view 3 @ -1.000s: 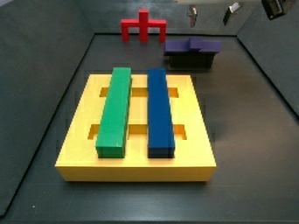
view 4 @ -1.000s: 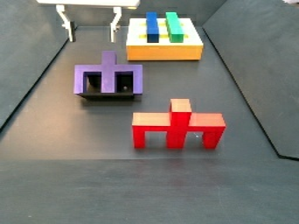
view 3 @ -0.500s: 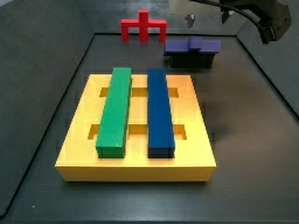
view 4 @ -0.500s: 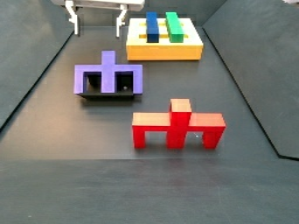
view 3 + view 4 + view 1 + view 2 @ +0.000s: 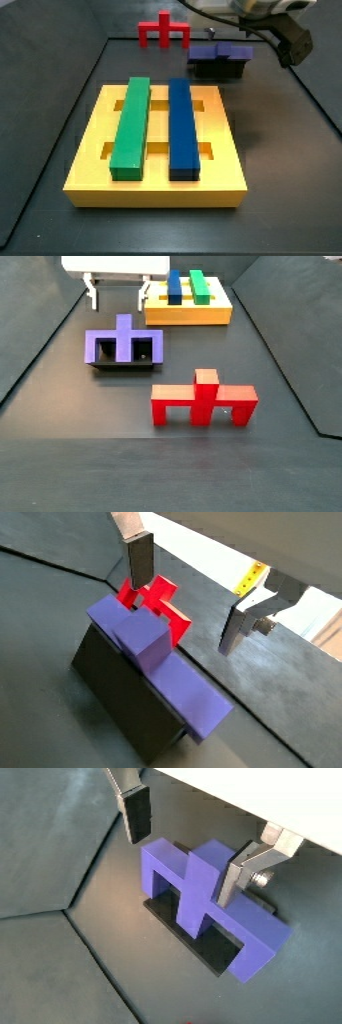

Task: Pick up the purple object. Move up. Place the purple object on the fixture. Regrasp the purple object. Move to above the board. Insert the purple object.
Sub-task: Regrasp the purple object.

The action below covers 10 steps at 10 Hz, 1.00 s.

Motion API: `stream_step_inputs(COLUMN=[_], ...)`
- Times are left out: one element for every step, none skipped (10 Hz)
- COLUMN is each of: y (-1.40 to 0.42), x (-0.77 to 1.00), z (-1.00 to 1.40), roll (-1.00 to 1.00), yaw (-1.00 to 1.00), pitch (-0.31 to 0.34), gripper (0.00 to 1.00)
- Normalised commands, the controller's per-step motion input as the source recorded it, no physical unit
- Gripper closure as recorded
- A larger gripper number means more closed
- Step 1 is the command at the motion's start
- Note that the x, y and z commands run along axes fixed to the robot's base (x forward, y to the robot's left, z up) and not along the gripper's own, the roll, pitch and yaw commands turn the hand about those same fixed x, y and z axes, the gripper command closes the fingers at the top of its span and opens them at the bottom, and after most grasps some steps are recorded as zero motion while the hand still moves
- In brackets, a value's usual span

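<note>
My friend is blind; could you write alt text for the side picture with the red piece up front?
A purple blocky piece rests on a small black fixture on a dark floor, with the open pincer hanging above and behind it. A red bridge-shaped piece stands nearest; a yellow slotted board lies behind.

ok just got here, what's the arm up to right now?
The purple object sits on the fixture, not held. The gripper hangs open just above it, a finger on either side of its stem in both wrist views, apparently lining up the regrasp. The board holds its green and blue bars; the red piece stands unused on the floor.
</note>
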Motion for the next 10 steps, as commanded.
stream_step_inputs(y=[0.00, 0.00, 0.00, 0.00, 0.00, 0.00, 0.00, 0.00, -0.01, -0.13], x=[0.00, 0.00, 0.00, 0.00, 0.00, 0.00, 0.00, 0.00, 0.00, 0.05], z=[-0.25, -0.26, -0.29, -0.27, -0.23, -0.17, -0.18, -0.20, -0.11, -0.22], roll=[0.00, 0.00, 0.03, 0.06, 0.05, 0.06, 0.12, 0.23, 0.41, 0.43], yaw=[-0.12, -0.12, -0.13, -0.14, -0.15, -0.16, -0.16, -0.07, 0.00, 0.00], pitch=[0.074, 0.051, 0.037, 0.051, 0.069, 0.129, 0.151, 0.083, 0.086, 0.054], gripper=[0.00, 0.00, 0.00, 0.00, 0.00, 0.00, 0.00, 0.00, 0.00, 0.00])
